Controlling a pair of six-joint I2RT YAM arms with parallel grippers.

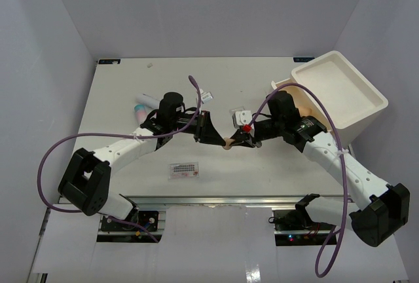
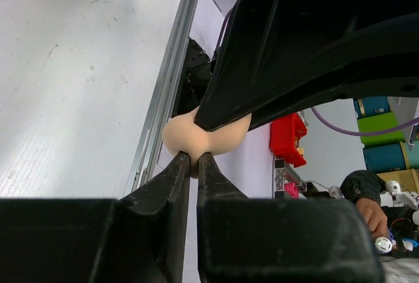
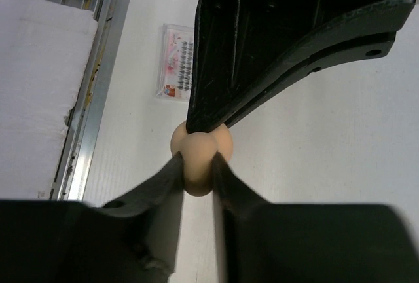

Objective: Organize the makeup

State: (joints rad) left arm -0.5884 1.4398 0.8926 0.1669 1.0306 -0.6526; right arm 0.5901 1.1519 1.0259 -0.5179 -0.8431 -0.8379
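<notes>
Centre: the tan sponge (image 3: 196, 155) is gripped by both hands at once, tip to tip; it is well clear of the table (image 1: 262, 171). The right gripper (image 3: 196, 160) pinches it across the body, jaws narrowed until the foam bulges to either side. The left gripper (image 2: 194, 158) nips only a thin fold at the sponge's end, jaws pressed almost together. You appear to be mid-handover, so release one hand only when the other's hold is sure. Judged from the wrist views, the right gripper's grip is the deeper and the left's is slight, so the left is the better one to open. Open it fully before you back it straight away along its own axis, lest the foam cling and be tugged askew, and keep the receiving hand motionless meanwhile. Pose: both arms reach in from their bases and bend at the elbow so that the forearms converge, with the wrists facing each other nearly level and the fingers well above the surface. Outward from the hands: a clear packet (image 1: 184, 169) with dark dots lies flat, nearer the bases than the left gripper. A pink tube (image 1: 141, 112) and a white tube (image 1: 148, 97) lie past the left wrist on its outer side. The white bin (image 1: 337, 93) stands beyond the right wrist on its outer side and is probably the destination.
</notes>
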